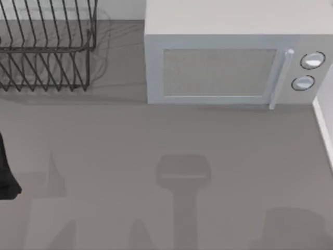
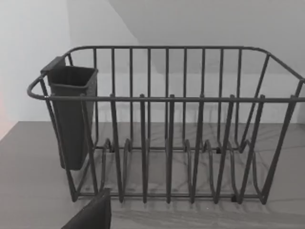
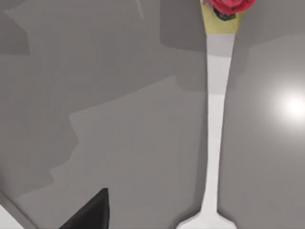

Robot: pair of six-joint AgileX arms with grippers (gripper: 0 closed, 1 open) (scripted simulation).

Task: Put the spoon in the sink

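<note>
Below the right wrist camera lay the spoon (image 3: 213,138), flat on the grey table (image 3: 119,133), its long pale handle running away from the lens toward a yellowish end capped by something red (image 3: 228,5); what that red thing was could not be made out. The handle narrowed through its middle and flared again at the near edge of the view, where the bowl seemed to begin. It looked smooth, thin and light, likely to slide if nudged from the side. With the camera sitting almost straight over the handle, the right arm seemed lined up for a pick along its length, though whether the right end effector was apart or together could not be told; a dark wedge (image 3: 88,212) at the view's edge may have been part of it.

From above, a microwave (image 1: 229,62) stood at the back, a wire dish rack (image 1: 47,47) at the back left. The left arm (image 1: 6,172) waited at the table's left edge, its wrist camera facing the rack and the dark cup (image 2: 71,114) hung on it; its end effector's state could not be told either.
</note>
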